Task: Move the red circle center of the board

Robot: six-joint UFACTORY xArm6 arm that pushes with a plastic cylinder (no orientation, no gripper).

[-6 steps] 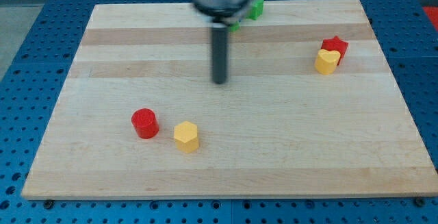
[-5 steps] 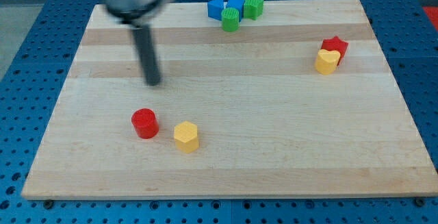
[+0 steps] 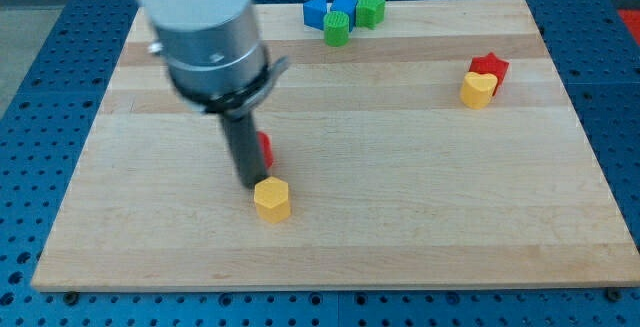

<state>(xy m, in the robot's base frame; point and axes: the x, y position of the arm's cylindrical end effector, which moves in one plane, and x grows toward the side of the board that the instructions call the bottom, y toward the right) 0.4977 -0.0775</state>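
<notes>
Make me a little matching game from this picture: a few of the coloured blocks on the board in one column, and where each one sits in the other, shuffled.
Blocks:
1. red circle
2. yellow hexagon
3. red star
4. green blocks

Places:
A. view's top edge, beside the blue blocks
B. mostly hidden behind the rod, just above my tip
C. view's right, touching the yellow heart
D. just below and right of my tip

Pairs: 1-B, 2-D, 3-C, 4-A

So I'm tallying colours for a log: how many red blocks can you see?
2. A red block, mostly hidden behind my tip, sits left of the board's centre; a red star lies at the view's right, touching a yellow block.
</notes>
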